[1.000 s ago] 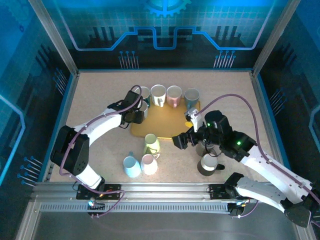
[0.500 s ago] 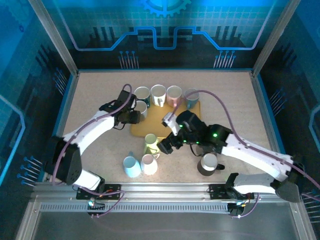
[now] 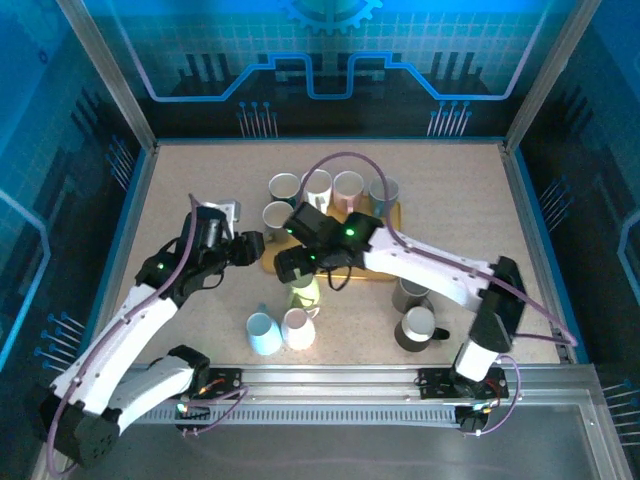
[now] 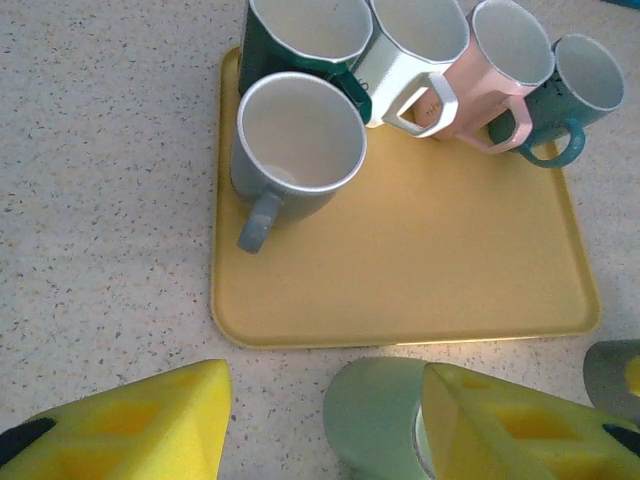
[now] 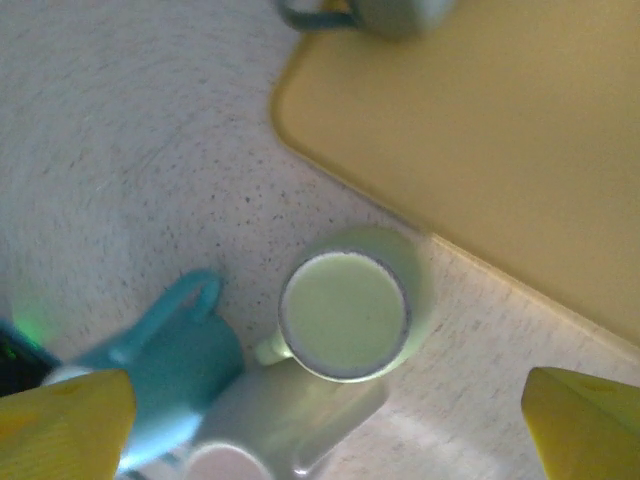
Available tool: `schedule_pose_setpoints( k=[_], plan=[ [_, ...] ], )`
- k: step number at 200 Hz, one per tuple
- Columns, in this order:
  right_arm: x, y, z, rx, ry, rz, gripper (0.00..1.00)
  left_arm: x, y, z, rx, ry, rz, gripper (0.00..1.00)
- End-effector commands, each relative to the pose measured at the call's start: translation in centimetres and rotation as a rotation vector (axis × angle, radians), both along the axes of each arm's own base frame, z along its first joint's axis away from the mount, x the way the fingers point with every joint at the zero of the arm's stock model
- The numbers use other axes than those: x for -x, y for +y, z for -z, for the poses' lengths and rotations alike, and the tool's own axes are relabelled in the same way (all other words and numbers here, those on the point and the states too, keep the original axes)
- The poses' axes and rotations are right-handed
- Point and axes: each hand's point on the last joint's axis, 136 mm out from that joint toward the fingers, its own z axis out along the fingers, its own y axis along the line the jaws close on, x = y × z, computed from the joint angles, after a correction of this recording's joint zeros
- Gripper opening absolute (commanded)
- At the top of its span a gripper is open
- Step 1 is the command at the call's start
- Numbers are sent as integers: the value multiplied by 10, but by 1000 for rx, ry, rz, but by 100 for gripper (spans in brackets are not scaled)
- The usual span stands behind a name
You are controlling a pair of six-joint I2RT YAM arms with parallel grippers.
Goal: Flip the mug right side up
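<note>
Speckled surface (image 3: pixel 450 190) bearing a yellow tray (image 4: pixel 420 270). Right pincer (image 5: pixel 327 415), above the tray's near-left corner: fingers spread wide, gripping nothing and touching nothing. Left pincer (image 4: pixel 325 425), off the tray's left edge: likewise wide apart and empty. Green mug (image 5: pixel 345 315): upside down on the surface, base upward, just off the tray's near edge, directly below the right pincer, beside a white mug (image 5: pixel 290 420).

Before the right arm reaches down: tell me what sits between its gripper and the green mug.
Nothing visible does: the green mug sits directly below the open right gripper. A blue mug and a white mug crowd one side.
</note>
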Motion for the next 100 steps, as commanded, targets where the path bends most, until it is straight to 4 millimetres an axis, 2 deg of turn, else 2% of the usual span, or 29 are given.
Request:
schedule_pose_setpoints(
  k=[1,11,49,100],
  plan=[
    [14,-22,18,119,189,396,100,6,3,1,28,-17,-27,55],
    [12,-18,19,132,206,450,100,7,3,-5,30,-36,-21,55],
    [7,-27,33,221,239,643,100,11,5,-15,53,-74,-25,56],
    [1,-2,60,201,302,644,100,16,6,-26,60,-119,-26,56]
  ],
)
